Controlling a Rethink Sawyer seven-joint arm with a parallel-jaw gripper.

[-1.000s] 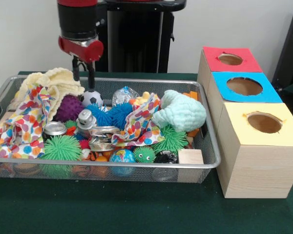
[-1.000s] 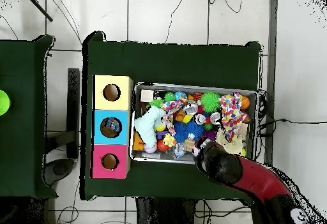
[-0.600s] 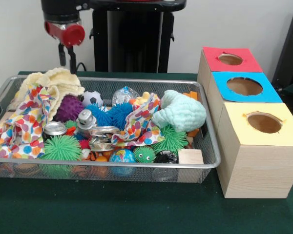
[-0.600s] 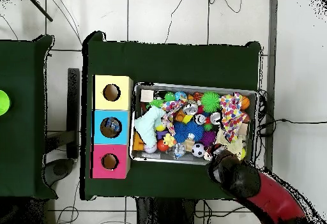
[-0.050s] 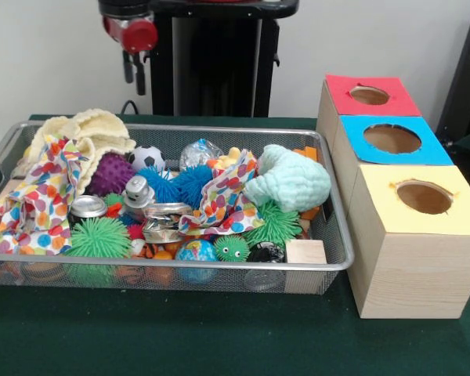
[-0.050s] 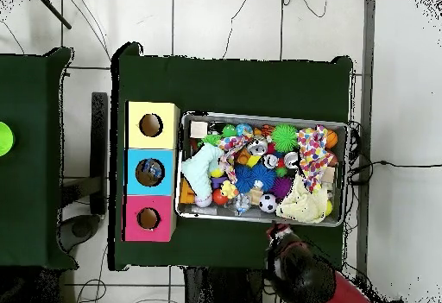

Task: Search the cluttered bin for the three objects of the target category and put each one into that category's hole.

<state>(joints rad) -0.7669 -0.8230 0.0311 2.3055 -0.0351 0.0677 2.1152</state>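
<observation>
The Sawyer's gripper [image 5: 135, 74] hangs above and behind the wire-mesh bin [image 5: 333, 266], its two dark fingers open with nothing between them. The pictures do not reveal which category is being sought, so the target objects cannot be singled out; all candidates appear to lie in the bin, none in the gripper. By the look of it the search step is in hand, with no grasp begun: the next move calls for choosing a target in the clutter and coming down on something not buried under cloth.

Nearest the bin's back rim below the gripper sits a small soccer ball [image 5: 146, 158], beside a purple spiky ball [image 5: 110, 173] and a cream knitted cloth [image 5: 90, 129]. A polka-dot cloth [image 5: 39, 204] drapes the bin's left end, a second [image 5: 223, 200] its middle. A silver can [image 5: 88, 207], blue spiky balls [image 5: 180, 184], green spiky balls [image 5: 100, 236], a globe ball [image 5: 196, 252], a pale green cloth [image 5: 290, 180] and a wooden block [image 5: 305, 252] fill the rest.

Just beside the bin's right end on the green table [image 5: 180, 337] stand three wooden boxes with holes: red-topped [image 5: 341, 98], blue-topped [image 5: 356, 153], yellow-topped [image 5: 380, 204].
</observation>
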